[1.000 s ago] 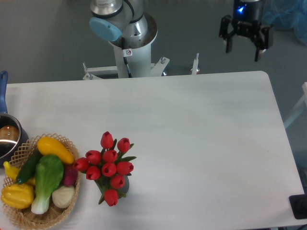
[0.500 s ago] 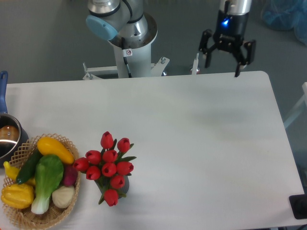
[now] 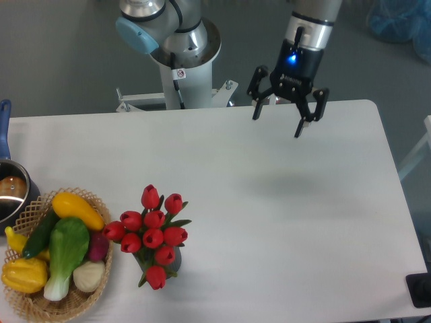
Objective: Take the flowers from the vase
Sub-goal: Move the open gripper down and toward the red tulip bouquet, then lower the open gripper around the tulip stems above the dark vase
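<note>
Change: the gripper (image 3: 277, 120) has come down and leftward from the far right corner and now hangs over the far edge of the table (image 3: 283, 222), a faint shadow under it.
Fingers: spread apart, nothing between them, tips pointing down at the tabletop.
Flowers (image 3: 152, 232): well away from the fingers, toward the near left; unmoved since before.
Vase (image 3: 174, 259): under the bunch, mostly hidden, only a dark sliver showing.
Flower axis: stems upright in the vase, buds facing the camera.
Writing: small sticker on the arm base (image 3: 180, 73), unreadable.
Beside flowers: wicker basket (image 3: 30, 303) of vegetables; steel pot (image 3: 11, 192) further left.
</note>
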You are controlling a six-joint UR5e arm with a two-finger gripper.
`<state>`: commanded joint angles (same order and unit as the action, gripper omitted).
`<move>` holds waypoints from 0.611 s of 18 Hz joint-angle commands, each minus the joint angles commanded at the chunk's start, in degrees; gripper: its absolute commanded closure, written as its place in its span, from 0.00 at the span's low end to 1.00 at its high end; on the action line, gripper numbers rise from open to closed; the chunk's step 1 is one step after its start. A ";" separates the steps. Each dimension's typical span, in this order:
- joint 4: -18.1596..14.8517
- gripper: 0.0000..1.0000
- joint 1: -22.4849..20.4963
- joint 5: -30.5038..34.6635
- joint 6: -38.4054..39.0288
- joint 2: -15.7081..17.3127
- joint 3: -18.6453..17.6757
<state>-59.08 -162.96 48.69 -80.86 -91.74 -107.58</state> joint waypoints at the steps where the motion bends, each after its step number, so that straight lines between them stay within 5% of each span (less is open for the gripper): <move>1: 1.06 0.00 1.32 0.00 -0.17 -1.15 0.27; 4: 2.65 0.00 5.63 -0.53 1.13 -3.79 1.59; 11: 5.73 0.00 7.92 -8.86 6.50 -8.09 1.85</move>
<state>-53.35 -155.04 39.83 -74.36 -99.84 -105.73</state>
